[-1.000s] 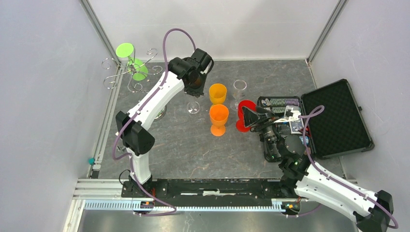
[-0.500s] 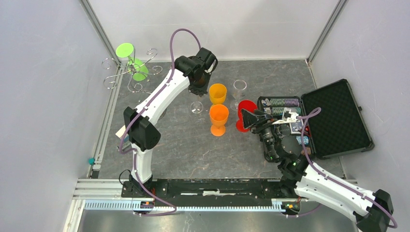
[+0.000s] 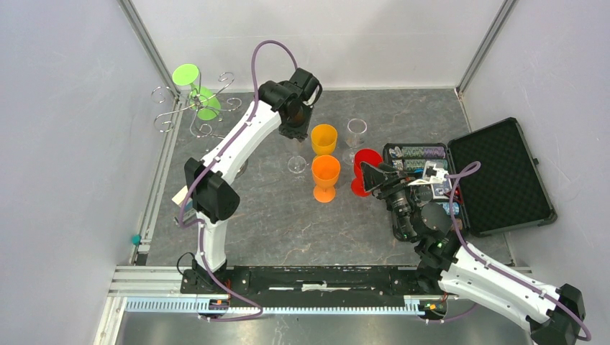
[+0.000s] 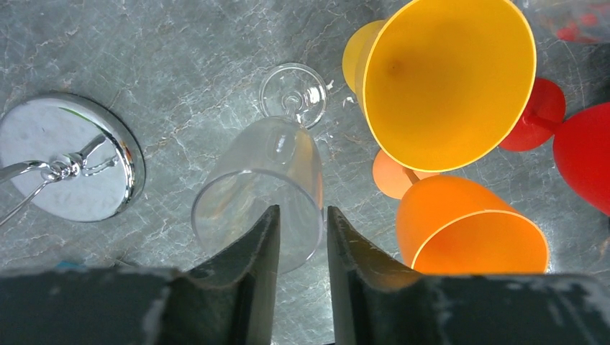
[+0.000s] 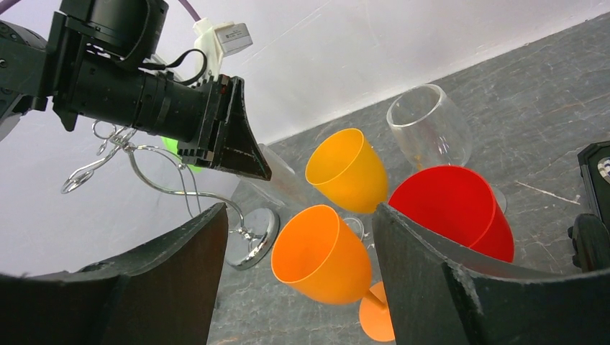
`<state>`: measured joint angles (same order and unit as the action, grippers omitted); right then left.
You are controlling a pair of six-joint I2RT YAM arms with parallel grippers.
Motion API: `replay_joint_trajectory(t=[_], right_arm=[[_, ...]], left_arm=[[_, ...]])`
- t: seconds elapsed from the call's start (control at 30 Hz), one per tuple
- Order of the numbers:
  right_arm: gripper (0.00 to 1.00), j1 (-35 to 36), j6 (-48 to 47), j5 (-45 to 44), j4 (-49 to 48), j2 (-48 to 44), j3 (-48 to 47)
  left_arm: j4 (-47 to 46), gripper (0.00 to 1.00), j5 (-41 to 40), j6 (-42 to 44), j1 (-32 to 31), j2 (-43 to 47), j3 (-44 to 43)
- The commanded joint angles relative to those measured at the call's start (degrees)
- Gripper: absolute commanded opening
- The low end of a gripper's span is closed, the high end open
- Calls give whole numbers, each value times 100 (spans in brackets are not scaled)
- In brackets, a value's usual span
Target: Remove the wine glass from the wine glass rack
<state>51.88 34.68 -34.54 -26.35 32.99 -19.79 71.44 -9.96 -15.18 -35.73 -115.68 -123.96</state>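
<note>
Releases the rim of the clear wine glass (image 4: 252,172) with the left gripper (image 4: 302,210), one finger inside the bowl and one outside, opening to a gap wider than the wall. Keeps this glass foot down and off the rack (image 4: 68,162), near the middle of the worktop (image 3: 273,230), just left of the yellow glass (image 3: 324,138) and the orange glass (image 3: 325,172). Cannot tell whether the foot touches the surface. Compared with one second before, has carried the glass a little to the right and toward the near edge, closer to the two coloured glasses. Leaves the green wine glass (image 3: 207,106) hanging on the rack at the far left corner, same as before. Holds the right gripper (image 3: 368,177) wide open and empty beside the red glass (image 5: 453,208), almost in the same place as before. Shows also a second clear glass (image 3: 355,129) on the far side of the red one and an open black case (image 3: 503,172) at the right edge.
</note>
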Motion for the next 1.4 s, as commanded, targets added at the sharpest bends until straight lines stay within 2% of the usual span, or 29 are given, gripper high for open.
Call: replay_joint_trajectory(t=[0.0, 0.4, 0.57, 0.63, 0.73, 0.8, 0.97, 1.1, 1.17, 1.37], right_arm=[[78, 24, 38, 7, -90, -27, -1], [78, 22, 48, 23, -51, -10, -29], [78, 16, 44, 25, -28, 8, -34], [78, 23, 49, 20, -20, 20, -35], [78, 20, 35, 7, -11, 7, -26], [78, 22, 26, -23, -11, -1, -12], [78, 21, 22, -24, 6, -3, -9], [78, 18, 13, -31, 42, -3, -4], [78, 17, 13, -35, 55, 1, -14], [78, 18, -1, -122, 153, -48, -1]], left_arm=[[-80, 40, 9, 225, 37, 99, -411], [-220, 72, -133, 331, 157, 1016, -763], [-740, 94, -392, 392, 393, 1902, -320], [-1142, 100, -544, 531, 482, 2385, 123], [-1864, 100, -909, 601, 655, 3227, 823], [-2273, 100, -814, 426, 1048, 3718, 1281], [-2604, 100, -67, -252, 2651, 4330, 1904], [-2561, 100, 878, -786, 3871, 4206, 1855], [-2451, 92, 1596, -1027, 4426, 3946, 1667], [-2576, 73, 2194, -1578, 5158, 3392, 1484]])
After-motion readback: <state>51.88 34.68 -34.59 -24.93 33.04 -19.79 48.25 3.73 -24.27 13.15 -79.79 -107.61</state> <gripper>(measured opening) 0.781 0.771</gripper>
